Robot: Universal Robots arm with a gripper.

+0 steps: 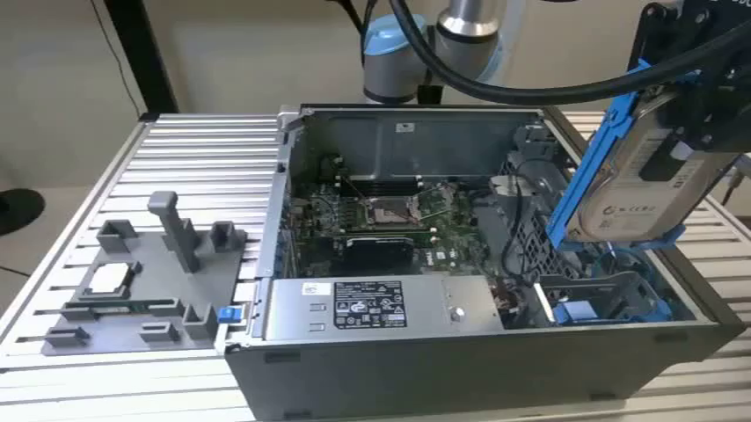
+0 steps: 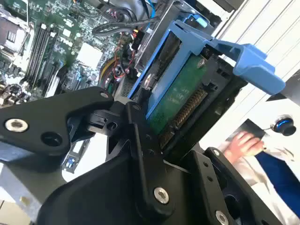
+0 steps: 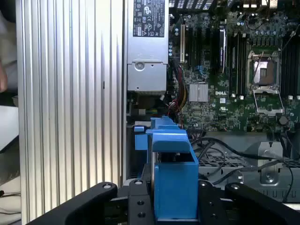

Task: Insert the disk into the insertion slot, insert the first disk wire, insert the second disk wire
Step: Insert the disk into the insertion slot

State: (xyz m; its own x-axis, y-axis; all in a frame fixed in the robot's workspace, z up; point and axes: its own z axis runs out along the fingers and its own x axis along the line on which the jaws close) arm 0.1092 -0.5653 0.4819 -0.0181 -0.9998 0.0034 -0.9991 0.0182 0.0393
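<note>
Exterior view: gripper clamped on the disk, white printed label outward, tilted above the computer case and its insertion slot; second wrist view: fingers pinch the disk's circuit-board side; first wrist view: blue frame over the case interior.

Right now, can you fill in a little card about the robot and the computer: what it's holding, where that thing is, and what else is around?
Gripper: the gripper is shut on the disk
Disk position: tilted on edge, in the air above the open computer case, at the exterior view's right
Insertion slot: the insertion slot sits below the disk; the disk is not in it yet
Inside the case: motherboard, power-supply box
Beside the case: grey fixture tray on the ribbed table
</note>
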